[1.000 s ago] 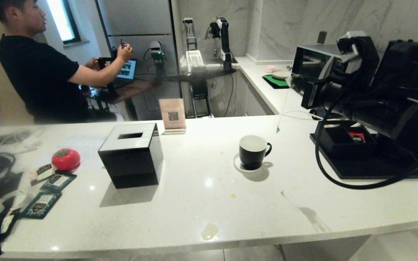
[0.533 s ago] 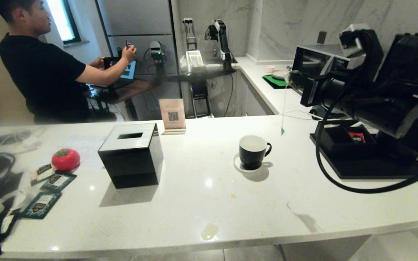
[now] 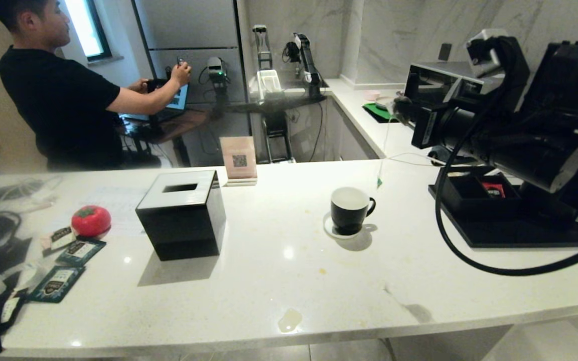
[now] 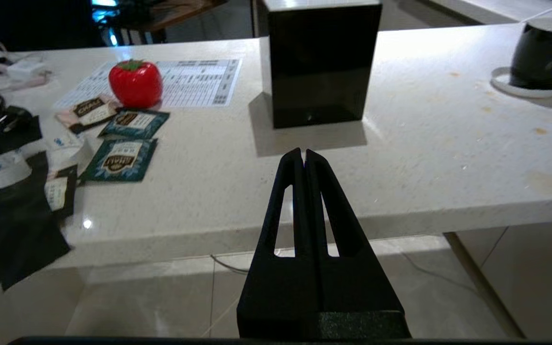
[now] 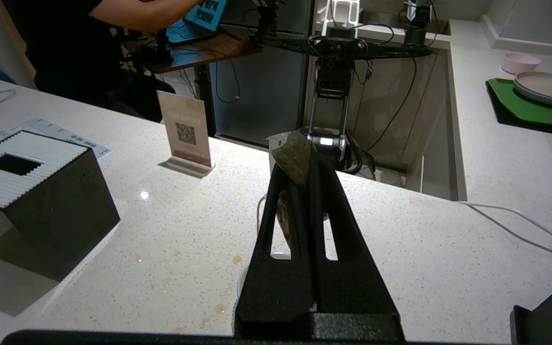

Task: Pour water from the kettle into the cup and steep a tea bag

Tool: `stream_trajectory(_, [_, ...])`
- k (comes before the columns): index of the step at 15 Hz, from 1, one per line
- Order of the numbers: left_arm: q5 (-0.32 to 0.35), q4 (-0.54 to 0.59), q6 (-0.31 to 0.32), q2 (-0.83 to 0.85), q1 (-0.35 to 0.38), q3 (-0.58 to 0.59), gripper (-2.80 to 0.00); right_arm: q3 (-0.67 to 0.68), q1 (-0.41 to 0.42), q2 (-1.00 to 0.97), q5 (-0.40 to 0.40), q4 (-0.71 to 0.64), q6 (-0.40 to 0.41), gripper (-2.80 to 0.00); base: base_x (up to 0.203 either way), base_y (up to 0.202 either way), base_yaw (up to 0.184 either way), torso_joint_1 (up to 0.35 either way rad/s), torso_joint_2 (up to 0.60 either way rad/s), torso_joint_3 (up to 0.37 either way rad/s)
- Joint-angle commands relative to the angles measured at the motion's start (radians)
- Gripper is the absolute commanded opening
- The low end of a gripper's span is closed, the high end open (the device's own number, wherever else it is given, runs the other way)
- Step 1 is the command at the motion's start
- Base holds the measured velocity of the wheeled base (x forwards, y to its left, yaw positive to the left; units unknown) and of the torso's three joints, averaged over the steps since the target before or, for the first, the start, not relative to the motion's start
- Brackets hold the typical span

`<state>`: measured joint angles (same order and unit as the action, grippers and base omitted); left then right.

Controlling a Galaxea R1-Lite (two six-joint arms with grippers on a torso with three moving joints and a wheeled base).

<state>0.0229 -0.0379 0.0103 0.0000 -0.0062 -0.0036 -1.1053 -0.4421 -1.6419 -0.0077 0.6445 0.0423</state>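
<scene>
The black cup with a white inside stands on a white coaster in the middle of the counter. My right gripper hovers high above and to the right of it, shut on a tea bag. The bag's string hangs down to a green tag just right of the cup's rim. In the right wrist view the cup is mostly hidden under the fingers. My left gripper is shut and empty, low in front of the counter's edge. The kettle is out of view.
A black tissue box stands left of the cup, with a QR sign behind it. A red tomato-shaped thing and tea packets lie far left. A black compartment tray sits right. A person works behind the counter.
My right gripper with the tea bag has shifted slightly left toward the cup, and the hanging tag has swung right and then back left. The left gripper has stayed put.
</scene>
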Motion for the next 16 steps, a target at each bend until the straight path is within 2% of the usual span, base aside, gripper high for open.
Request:
stream_trajectory(1, [0.023, 0.002, 0.0, 0.002, 0.0, -0.025, -2.8, 0.002, -0.003, -0.001, 0.0, 0.003, 0.002, -2.8, 0.0, 0.0, 0.0, 0.0, 0.0, 0.0])
stream_trajectory(5, [0.052, 0.047, -0.006, 0.041, 0.0, -0.105, -2.8, 0.004, -0.004, -0.004, 0.0, 0.007, 0.002, -2.8, 0.0, 0.0, 0.0, 0.0, 0.0, 0.0])
stream_trajectory(10, [0.081, 0.032, -0.013, 0.224, -0.011, -0.212, -2.8, -0.002, -0.004, -0.006, 0.003, 0.007, 0.002, -2.8, 0.0, 0.0, 0.0, 0.0, 0.0, 0.0])
stream_trajectory(12, [0.1, -0.004, -0.015, 0.342, -0.017, -0.256, -2.8, -0.006, -0.004, -0.007, 0.003, 0.007, 0.001, -2.8, 0.0, 0.0, 0.0, 0.0, 0.0, 0.0])
stream_trajectory(16, [0.131, -0.178, -0.059, 0.606, -0.02, -0.341, -2.8, -0.022, -0.006, -0.006, 0.003, 0.006, 0.001, -2.8, 0.0, 0.0, 0.0, 0.0, 0.0, 0.0])
